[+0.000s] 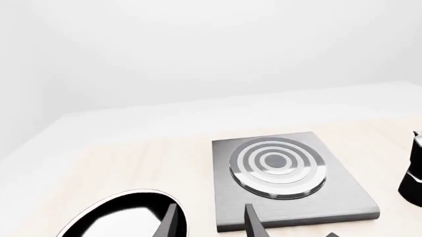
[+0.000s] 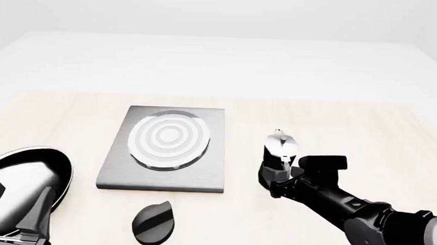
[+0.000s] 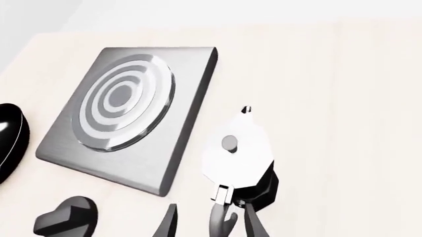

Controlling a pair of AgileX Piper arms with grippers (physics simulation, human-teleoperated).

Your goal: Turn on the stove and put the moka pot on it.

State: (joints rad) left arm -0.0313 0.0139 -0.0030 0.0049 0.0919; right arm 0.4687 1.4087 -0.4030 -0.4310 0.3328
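The stove (image 2: 167,148) is a flat grey slab with a silver ring burner, left of the table's centre; it also shows in the wrist views (image 1: 277,163) (image 3: 125,98). Its black oval knob (image 2: 153,222) (image 3: 66,217) lies apart, in front of the slab. The moka pot (image 2: 279,154) (image 3: 237,153) stands upright on the table right of the stove, and its edge shows in the left wrist view (image 1: 412,173). My right gripper (image 2: 281,179) (image 3: 211,224) is open, its fingers either side of the pot's handle. My left gripper (image 2: 15,205) (image 1: 209,227) hangs open at the near left.
A glossy black frying pan (image 2: 20,175) (image 1: 118,217) (image 3: 10,143) lies at the near left, under my left gripper. The light wooden table (image 2: 363,138) stretches to the right and back beyond the pot.
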